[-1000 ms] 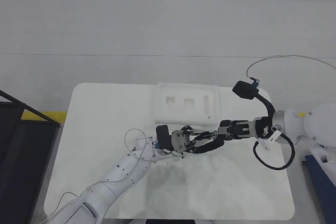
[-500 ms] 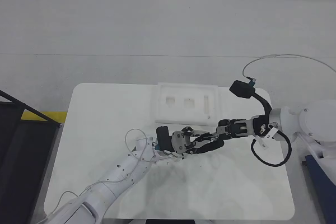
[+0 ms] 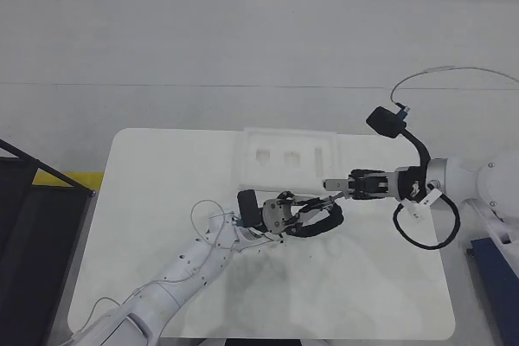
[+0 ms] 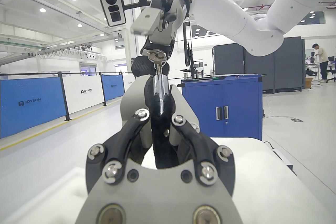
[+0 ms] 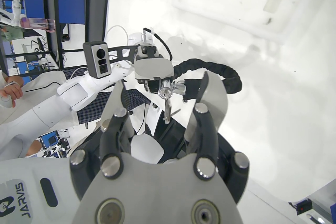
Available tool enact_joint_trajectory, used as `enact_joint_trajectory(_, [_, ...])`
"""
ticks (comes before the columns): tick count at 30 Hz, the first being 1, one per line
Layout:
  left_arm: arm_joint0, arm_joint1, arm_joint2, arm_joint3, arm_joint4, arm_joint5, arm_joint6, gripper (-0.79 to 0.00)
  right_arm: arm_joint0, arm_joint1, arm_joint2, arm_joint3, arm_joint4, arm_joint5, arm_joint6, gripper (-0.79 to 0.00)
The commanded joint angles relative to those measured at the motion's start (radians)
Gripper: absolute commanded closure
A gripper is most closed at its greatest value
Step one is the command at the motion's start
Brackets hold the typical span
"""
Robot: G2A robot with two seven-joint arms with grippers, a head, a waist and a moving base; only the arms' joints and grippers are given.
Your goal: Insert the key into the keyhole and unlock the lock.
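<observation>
My left gripper [image 4: 160, 97] is shut on the chrome cylinder of the lock [image 4: 160, 89], held up above the middle of the table [image 3: 156, 216]. The lock's black cable [image 3: 322, 227] loops out to the right of it. The key [image 4: 157, 58] sticks in the keyhole at the cylinder's end; in the right wrist view the key [image 5: 167, 107] hangs from the cylinder [image 5: 166, 92]. My right gripper [image 5: 162, 80] is open, its fingers spread wide and apart from the key. In the top view the right gripper [image 3: 333, 184] sits just right of the left gripper [image 3: 281, 214].
A white foam tray [image 3: 290, 160] with three empty recesses lies at the table's back edge, just behind the two grippers. Bare white tabletop stretches to the left and front. A black frame stands off the table's left side.
The right gripper has let go of the key but is still close beside the lock. The key stays in the keyhole. The left gripper still holds the lock in about the same place.
</observation>
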Motion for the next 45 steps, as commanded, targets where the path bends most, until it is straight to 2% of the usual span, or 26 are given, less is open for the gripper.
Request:
enact_joint_trajectory(1, [0.0,0.002,-0.009,-0.01,-0.013,-0.017,-0.027,0.0,-0.016,0.001,0.022,0.008,0.032,-0.107,-0.014,-0.785])
enact_joint_trajectory(6, [-0.004,0.016,-0.043,-0.047,-0.032,-0.092,-0.114,0.0,-0.086,0.009,0.074,0.039,0.055,-0.42,-0.013,-0.785])
enact_joint_trajectory(8, [-0.004,0.024,-0.059,-0.064,-0.041,-0.133,-0.159,0.0,-0.119,0.013,0.098,0.054,0.057,-0.493,-0.019,-0.785])
enact_joint_trajectory(11, [0.002,0.035,-0.086,-0.091,-0.061,-0.183,-0.227,0.0,-0.16,0.02,0.127,0.037,0.015,-0.55,-0.021,-0.785])
enact_joint_trajectory(16, [0.02,0.049,-0.118,-0.133,-0.091,-0.24,-0.32,0.0,-0.214,0.028,0.158,-0.016,-0.071,-0.577,-0.047,-0.785])
enact_joint_trajectory(25, [0.048,0.058,-0.14,-0.178,-0.132,-0.266,-0.415,0.0,-0.25,0.032,0.172,-0.097,-0.175,-0.599,-0.053,-0.785])
enact_joint_trajectory(45, [0.043,0.06,-0.133,-0.18,-0.137,-0.283,-0.434,0.0,-0.231,0.029,0.132,-0.114,-0.192,-0.626,0.059,-0.785])
